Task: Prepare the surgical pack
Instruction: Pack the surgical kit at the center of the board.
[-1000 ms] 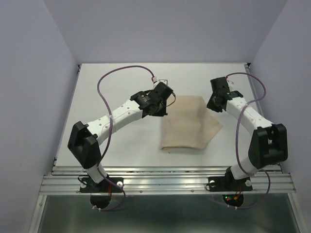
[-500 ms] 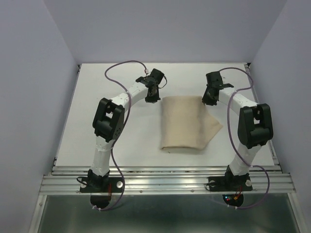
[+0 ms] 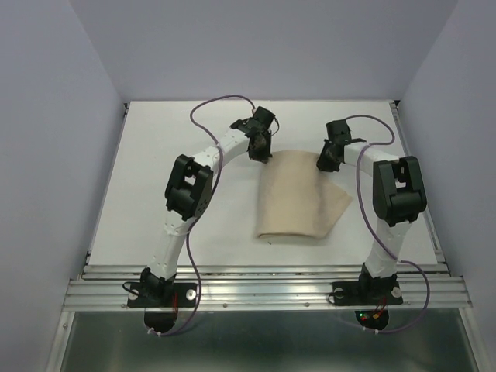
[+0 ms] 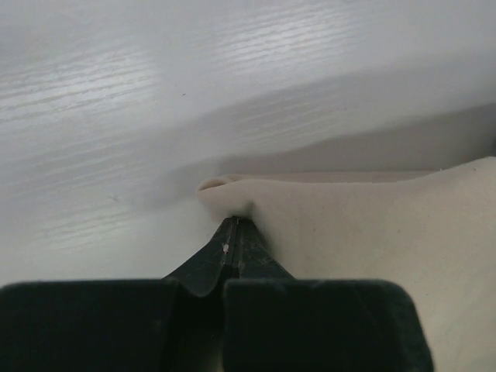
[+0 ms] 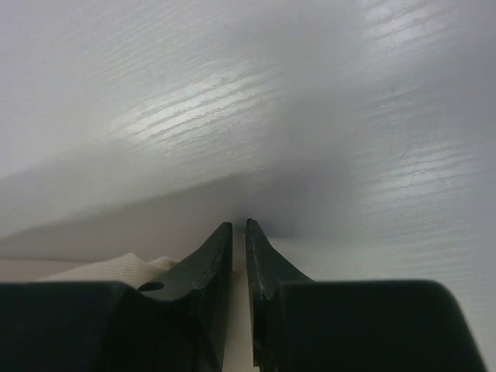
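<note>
Soft, even overhead light washes the white table, pale glare streaking its grain in both wrist views, where the left gripper looms dark and blurred at the softly shadowed cloth.

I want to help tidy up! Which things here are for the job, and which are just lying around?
For the job: beige cloth; left gripper, pinching one far corner; right gripper, at the other far corner.
Just there: white table; purple cables.

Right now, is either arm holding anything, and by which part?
The left fingers pinch the folded beige cloth at its far left corner. Whether the right fingers grip anything cannot be told.
</note>
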Available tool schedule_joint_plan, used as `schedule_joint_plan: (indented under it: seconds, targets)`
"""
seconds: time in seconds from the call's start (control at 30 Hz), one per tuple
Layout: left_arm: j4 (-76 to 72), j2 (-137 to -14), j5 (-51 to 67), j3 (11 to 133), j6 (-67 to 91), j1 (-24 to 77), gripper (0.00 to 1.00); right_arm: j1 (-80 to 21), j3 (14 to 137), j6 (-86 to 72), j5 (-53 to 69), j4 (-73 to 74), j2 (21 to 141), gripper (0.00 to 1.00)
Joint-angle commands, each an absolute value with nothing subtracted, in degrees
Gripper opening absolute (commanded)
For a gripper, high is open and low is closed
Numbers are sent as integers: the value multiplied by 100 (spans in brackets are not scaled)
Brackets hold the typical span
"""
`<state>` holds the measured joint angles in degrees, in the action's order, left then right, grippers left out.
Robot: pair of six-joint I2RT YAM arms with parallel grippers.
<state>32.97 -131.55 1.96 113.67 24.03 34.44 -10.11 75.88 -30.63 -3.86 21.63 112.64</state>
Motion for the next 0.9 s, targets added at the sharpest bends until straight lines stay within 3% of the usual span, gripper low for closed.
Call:
schedule_joint_plan:
  seconds: [0.0, 0.2, 0.37, 0.5, 0.87]
  targets:
    - [3190, -13262, 694, 12172, 2285, 3604, 0, -1020, 7366, -3348, 298, 1680, 11347, 18]
    - [3409, -13544, 607, 12735, 2259, 3569, 0, -1204, 7067, -3656, 352, 1476, 11259, 18]
    - [3726, -13395, 89, 12780, 2197, 3419, 0, -863, 7102, -3393, -869, 1933, 10689, 20]
    - [3779, -12868, -718, 12376, 2127, 3279, 0, -89, 6847, -2920, -879, 2109, 9872, 22]
    - [3858, -11453, -1186, 10909, 2487, 3331, 0, -386, 6021, -2557, -237, 2514, 8904, 22]
